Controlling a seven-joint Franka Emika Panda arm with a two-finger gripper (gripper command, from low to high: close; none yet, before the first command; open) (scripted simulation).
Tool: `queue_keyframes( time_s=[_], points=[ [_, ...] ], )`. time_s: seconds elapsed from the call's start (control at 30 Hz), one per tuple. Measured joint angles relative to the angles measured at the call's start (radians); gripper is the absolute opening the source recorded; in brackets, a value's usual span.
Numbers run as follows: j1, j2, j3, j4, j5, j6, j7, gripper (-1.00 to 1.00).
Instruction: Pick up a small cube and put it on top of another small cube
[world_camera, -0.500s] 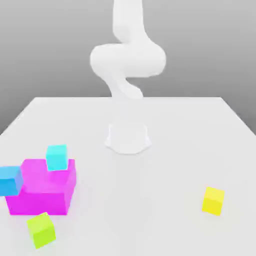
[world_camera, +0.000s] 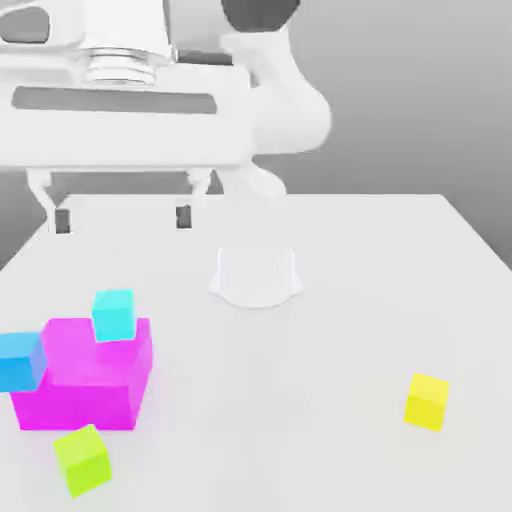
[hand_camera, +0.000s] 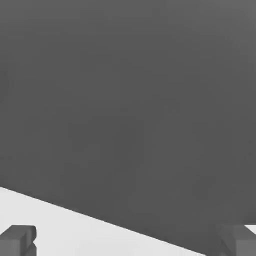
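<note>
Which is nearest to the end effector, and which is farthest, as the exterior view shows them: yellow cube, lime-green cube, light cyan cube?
As seen in the exterior view, from the end effector:
1. Light cyan cube: left side, below it.
2. Lime-green cube: left side, lower down.
3. Yellow cube: right side.

Non-task objects, placed relative to the magenta block (world_camera: 85, 375).

Cyan cube (world_camera: 114, 315): at the block's far edge, toward the exterior view's right. Blue cube (world_camera: 20, 362): at its side toward the exterior view's left. Yellow cube (world_camera: 427, 402): well apart, on the white tabletop (world_camera: 330, 350).
</note>
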Motion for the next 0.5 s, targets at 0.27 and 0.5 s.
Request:
queue_keyframes(
  time_s=[0.27,0.5],
  points=[
    [-0.088,0.299,-0.027,-0.033,0.116,0.100,-0.372,0.00],
    [-0.206,0.550,0.047,-0.029,0.198,0.231,-0.592,0.00]
  ],
)
